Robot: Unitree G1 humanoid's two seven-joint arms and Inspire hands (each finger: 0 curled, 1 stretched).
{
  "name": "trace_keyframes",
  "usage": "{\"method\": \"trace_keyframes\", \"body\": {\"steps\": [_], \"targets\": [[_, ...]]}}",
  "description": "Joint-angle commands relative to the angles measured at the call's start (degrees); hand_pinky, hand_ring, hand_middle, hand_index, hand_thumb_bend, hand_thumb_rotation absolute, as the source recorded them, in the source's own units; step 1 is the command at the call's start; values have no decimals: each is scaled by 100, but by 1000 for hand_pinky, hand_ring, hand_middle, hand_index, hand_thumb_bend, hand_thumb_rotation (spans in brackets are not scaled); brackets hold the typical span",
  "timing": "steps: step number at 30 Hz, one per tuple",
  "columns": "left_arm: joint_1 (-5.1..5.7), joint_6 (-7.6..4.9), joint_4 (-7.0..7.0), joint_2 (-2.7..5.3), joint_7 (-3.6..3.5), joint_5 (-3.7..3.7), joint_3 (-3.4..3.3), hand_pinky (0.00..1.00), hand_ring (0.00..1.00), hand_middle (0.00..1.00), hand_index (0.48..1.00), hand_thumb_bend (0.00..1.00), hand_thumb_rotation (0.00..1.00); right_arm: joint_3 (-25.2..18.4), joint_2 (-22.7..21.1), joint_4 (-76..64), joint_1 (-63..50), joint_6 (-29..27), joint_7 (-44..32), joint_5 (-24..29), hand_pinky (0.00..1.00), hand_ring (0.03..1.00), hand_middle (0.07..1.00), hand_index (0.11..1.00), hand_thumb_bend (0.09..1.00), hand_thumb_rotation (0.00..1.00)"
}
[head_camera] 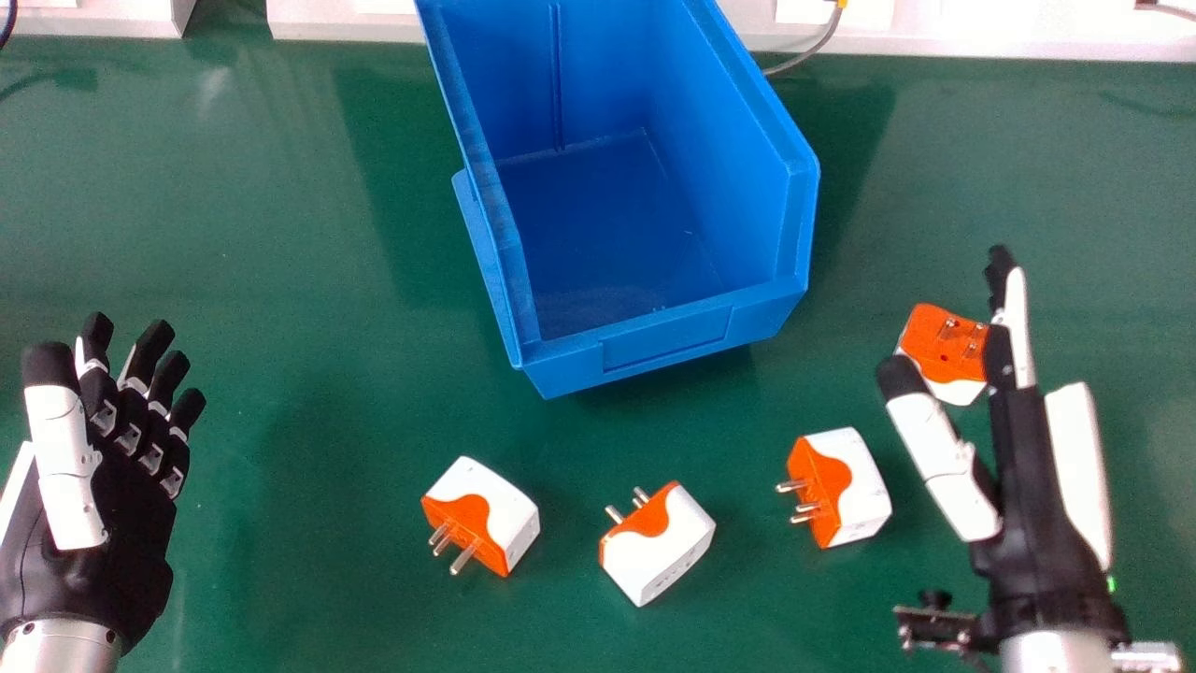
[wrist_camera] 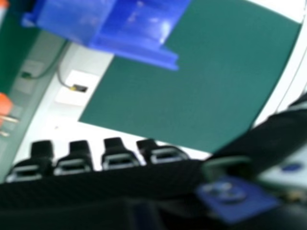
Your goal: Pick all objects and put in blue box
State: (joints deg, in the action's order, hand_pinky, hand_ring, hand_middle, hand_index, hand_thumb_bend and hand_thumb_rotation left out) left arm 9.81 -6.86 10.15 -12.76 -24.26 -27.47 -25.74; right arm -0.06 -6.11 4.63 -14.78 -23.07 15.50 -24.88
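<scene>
Plug adapters (head_camera: 481, 514), four, orange and white, all sat on green table (head_camera: 243, 234), outside box. Left hand (head_camera: 131, 505) was at far left, well apart from them, fingers relaxed and mostly extended, nothing held. Leftmost adapter (head_camera: 500, 500) lay on its side nearer the robot than the box, prongs toward the robot and left. Blue box (head_camera: 654, 341) stood beyond, nothing seen in it. Second adapter (head_camera: 659, 547) was tilted, prongs pointing away from the robot. Third adapter (head_camera: 855, 491) had prongs facing left. Rightmost adapter (head_camera: 939, 346) showed prongs up, partly hidden behind right hand (head_camera: 1023, 477); couldn't tell if touching. That hand was open, fingers straight, thumb spread, holding nothing.
</scene>
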Motion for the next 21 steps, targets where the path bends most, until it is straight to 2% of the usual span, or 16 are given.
{"method": "trace_keyframes", "body": {"steps": [1, 4, 5, 7, 9, 12, 16, 18, 21], "targets": [[-39, -96, -14, -42, -35, -35, -61, 991, 988, 979, 981, 847, 969, 59, -68, 0, -71, -134, 149, -108, 888, 994, 1000, 1000, 530, 1000], [-43, -120, -3, -63, 6, 42, -54, 996, 987, 977, 979, 850, 976, 156, -54, -3, -138, -66, 228, -266, 876, 988, 1000, 1000, 539, 940], [-45, -114, -7, -61, 19, 47, -57, 998, 989, 978, 980, 852, 978, 183, -48, 12, -145, -45, 266, -321, 877, 988, 1000, 1000, 547, 915], [-52, -81, -17, -44, -6, -15, -75, 1000, 991, 979, 978, 842, 982, 230, -40, 44, -156, -20, 331, -391, 879, 995, 1000, 1000, 573, 882], [-69, -91, 16, -42, -29, -35, -87, 1000, 994, 980, 978, 827, 986, 278, -33, 32, -179, 106, 360, -475, 874, 997, 1000, 1000, 608, 868], [-79, -105, 45, -59, -50, -18, -99, 1000, 998, 982, 979, 814, 999, 355, -25, 8, -208, 324, 425, -658, 877, 999, 1000, 1000, 641, 842], [-64, -141, 56, -72, -32, 39, -112, 1000, 994, 979, 975, 821, 999, 466, -28, -76, -271, 645, 409, -811, 865, 995, 1000, 1000, 650, 794], [-54, -107, 35, -76, -21, 26, -120, 1000, 992, 977, 972, 826, 998, 520, -41, -97, -296, 750, 401, -838, 862, 990, 1000, 1000, 639, 749], [-42, -62, 18, -84, -49, -25, -137, 1000, 996, 980, 975, 822, 995, 581, -89, -67, -288, 897, 401, -900, 859, 984, 1000, 1000, 640, 730]]}}
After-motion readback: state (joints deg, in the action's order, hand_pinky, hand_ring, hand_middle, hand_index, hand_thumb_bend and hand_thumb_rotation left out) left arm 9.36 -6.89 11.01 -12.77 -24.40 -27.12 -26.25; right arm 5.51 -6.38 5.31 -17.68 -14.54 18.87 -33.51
